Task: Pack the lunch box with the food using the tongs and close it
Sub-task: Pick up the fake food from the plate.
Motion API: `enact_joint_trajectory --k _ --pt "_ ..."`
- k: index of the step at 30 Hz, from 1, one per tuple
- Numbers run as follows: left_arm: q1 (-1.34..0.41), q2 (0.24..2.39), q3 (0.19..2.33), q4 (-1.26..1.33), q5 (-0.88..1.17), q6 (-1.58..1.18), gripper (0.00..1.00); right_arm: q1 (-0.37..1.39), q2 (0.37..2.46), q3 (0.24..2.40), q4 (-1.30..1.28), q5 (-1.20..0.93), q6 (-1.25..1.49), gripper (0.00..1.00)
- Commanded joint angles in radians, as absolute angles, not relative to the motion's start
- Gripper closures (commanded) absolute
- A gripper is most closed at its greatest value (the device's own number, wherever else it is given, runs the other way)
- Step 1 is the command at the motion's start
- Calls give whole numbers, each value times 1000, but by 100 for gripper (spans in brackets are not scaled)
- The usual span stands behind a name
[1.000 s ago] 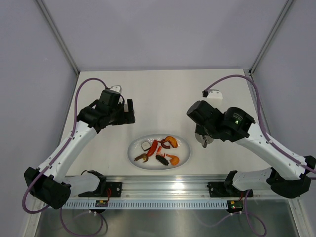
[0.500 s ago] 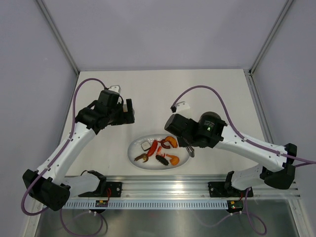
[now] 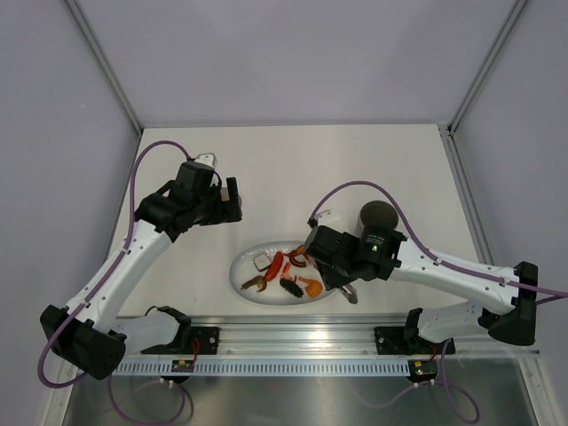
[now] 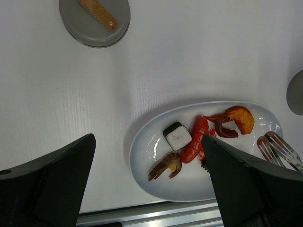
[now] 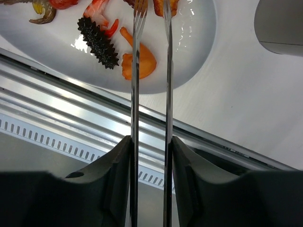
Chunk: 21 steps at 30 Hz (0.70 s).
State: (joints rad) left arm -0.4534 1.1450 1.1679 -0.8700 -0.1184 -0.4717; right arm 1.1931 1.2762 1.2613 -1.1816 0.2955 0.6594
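Steel tongs [image 5: 134, 94] pinched across both arms by the right gripper [image 5: 150, 142], tips parted and pointing forward over the white plate [image 5: 199, 42], nothing visibly clamped between them. Swung in over the last second from the right side of the table to the near right end of the plate, bringing the tips in past the orange drumstick piece [image 5: 139, 64] and the dark ridged piece [image 5: 98, 41]. Uncovered by that swing: the lunch box [image 3: 377, 214], upright, lid off, just beyond the right arm and apart from the plate; interior too dark to read. Unmoved over the same second: the left gripper [image 4: 147, 139], spread wide, empty, hovering beyond the plate's left end. Judged as the approach to a pick, with packing and closing both outstanding. Shown only by the left wrist view: the lid [image 4: 94, 21] with tan handle, flat on the table well beyond the plate. Shown only by the right wrist view: the gap between the tong arms. Hidden from above by the arm: the tong tips. Contact between tips and food: cannot tell.
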Motion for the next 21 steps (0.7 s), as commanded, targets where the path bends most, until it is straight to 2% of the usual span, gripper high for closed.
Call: enact_joint_trajectory --k 1,7,15,21 --pt "-454 1123 1163 -838 -112 -477 1 1201 1267 1244 -1123 256 641 54" --pt "-454 1121 1158 -839 -114 -479 1 1200 1299 1242 -1123 287 629 52" --pt "-454 1123 1157 -838 -118 -477 1 1198 1348 1255 -1137 331 618 43" --pt "-454 1124 1158 -836 -120 -479 1 1189 1373 1258 -1132 353 604 42"
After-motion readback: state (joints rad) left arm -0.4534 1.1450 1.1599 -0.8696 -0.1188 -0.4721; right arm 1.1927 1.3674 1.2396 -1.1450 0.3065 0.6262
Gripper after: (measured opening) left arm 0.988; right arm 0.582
